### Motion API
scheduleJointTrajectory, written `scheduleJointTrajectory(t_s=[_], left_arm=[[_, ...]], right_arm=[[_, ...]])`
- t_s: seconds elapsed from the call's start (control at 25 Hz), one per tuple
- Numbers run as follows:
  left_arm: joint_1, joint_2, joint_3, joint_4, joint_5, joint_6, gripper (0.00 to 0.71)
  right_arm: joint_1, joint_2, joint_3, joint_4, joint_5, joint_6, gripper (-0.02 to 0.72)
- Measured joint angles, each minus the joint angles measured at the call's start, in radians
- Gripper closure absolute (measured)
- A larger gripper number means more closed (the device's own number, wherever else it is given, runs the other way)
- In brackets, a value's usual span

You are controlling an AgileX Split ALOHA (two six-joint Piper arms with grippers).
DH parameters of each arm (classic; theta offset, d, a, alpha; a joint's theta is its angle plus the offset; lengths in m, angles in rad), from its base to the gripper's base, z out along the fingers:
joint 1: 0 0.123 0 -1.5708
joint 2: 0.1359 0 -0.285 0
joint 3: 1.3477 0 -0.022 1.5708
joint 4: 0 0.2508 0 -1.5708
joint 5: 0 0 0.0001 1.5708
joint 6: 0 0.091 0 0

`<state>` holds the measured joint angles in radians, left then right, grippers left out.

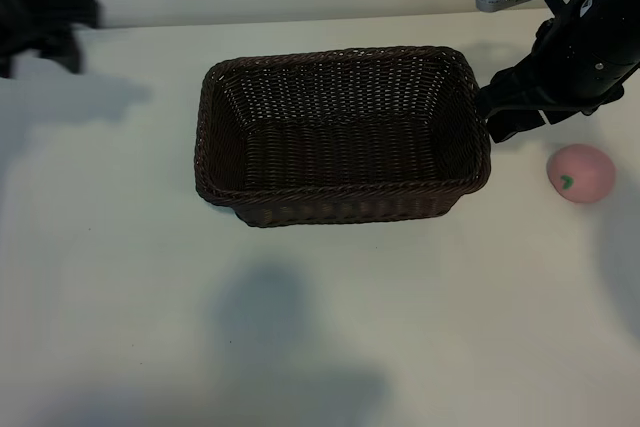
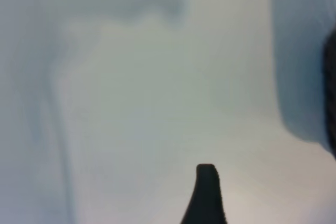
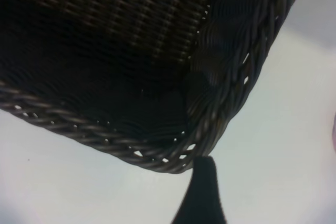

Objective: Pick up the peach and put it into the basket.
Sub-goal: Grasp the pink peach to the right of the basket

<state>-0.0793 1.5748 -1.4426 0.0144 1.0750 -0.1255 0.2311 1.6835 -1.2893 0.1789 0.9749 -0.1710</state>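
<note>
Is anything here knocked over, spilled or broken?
Nothing stands out. The basket sits upright and empty on the table, its weave intact. The peach lies whole on the table just beside it. The right gripper, closed, hovers at the basket's end; the left gripper waits far off.

dark-brown woven basket (image 1: 340,197), pale-pink peach (image 1: 581,173) with green mark

Left arm (image 1: 40,22): sits at the far left edge of the exterior view, dark and only partly in frame. Its hand stands with the jaws closed and empty; one black fingertip (image 2: 206,192) shows in the left wrist view.

Right arm (image 1: 585,42): reaches in from the upper right. Right hand (image 1: 500,112): low, jaws closed, gripping nothing; one fingertip (image 3: 202,192) shows in its wrist view.
</note>
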Motion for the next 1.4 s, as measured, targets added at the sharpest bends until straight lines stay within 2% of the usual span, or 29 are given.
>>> scheduleJointTrajectory(t_s=[0.24,0.36,0.68,1.16,1.24,1.4], left_arm=[[0.172,-0.102,-0.003,0.002,0.054,0.082,0.114],[0.209,-0.153,-0.003,-0.007,0.057,0.101,0.114],[0.213,-0.312,-0.004,-0.152,0.072,0.191,0.114],[0.214,-0.702,0.005,-0.181,0.093,0.241,0.114],[0.214,-0.774,0.05,-0.185,0.088,0.254,0.114],[0.214,-0.906,0.225,-0.185,0.039,0.278,0.114]], right_arm=[[0.0,0.0,0.0,0.0,0.0,0.0,0.107],[0.0,0.0,0.0,0.0,0.001,0.0,0.107],[0.0,0.0,0.0,0.0,0.001,0.0,0.107],[0.0,0.0,0.0,0.0,0.002,0.0,0.107],[0.0,0.0,0.0,0.0,0.002,0.0,0.107],[0.0,0.0,0.0,0.0,0.002,0.0,0.107]])
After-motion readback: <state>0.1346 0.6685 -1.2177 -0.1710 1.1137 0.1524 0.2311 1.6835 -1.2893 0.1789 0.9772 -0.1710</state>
